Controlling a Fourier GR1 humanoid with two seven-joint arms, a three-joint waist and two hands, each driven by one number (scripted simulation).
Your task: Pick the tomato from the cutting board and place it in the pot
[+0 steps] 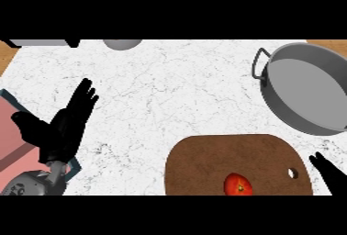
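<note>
Red tomato: on the board, near its lower edge, right of centre; uncovered, nothing touching it.
Board: brown wood, rounded, with a hole at its right side; lies on the white marble counter, just below-left of the pot.
Pot: grey metal, one handle visible at upper left; inside shows bare grey floor, nothing in it. Part of it runs off the right edge.
Progress: judged at the start. Tomato not yet picked, pot without contents. Left to do: reach, grasp, lift, carry up and right, release in pot.
Right hand: at lower right edge, just beside the board's right end; fingers straight, spread, holding nothing. Near the tomato but apart from it.
Left hand: at left, well apart from board; fingers straight and up, holding nothing, resting.
Other: grey bowl at top edge, contents not visible; pink surface at far left.
</note>
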